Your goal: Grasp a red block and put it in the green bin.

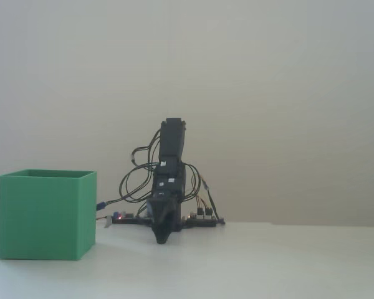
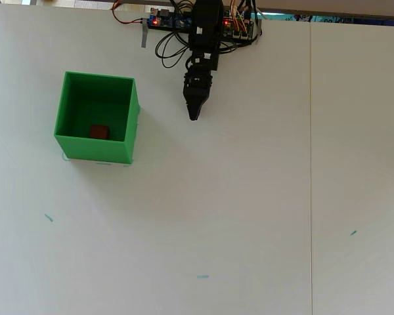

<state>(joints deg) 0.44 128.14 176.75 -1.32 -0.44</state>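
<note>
The red block (image 2: 99,132) lies on the floor of the green bin (image 2: 66,105), near its front wall in the overhead view. From the fixed view the green bin (image 1: 46,215) stands at the left and its walls hide the block. My gripper (image 2: 194,115) is shut and empty, pointing down at the table to the right of the bin, folded close to the arm's base. The fixed view shows the gripper (image 1: 161,240) with its tip close above the table.
Circuit boards and looped cables (image 2: 167,20) sit at the arm's base on the far table edge. A seam (image 2: 310,164) runs down the white table on the right. Small teal marks (image 2: 203,276) dot the surface.
</note>
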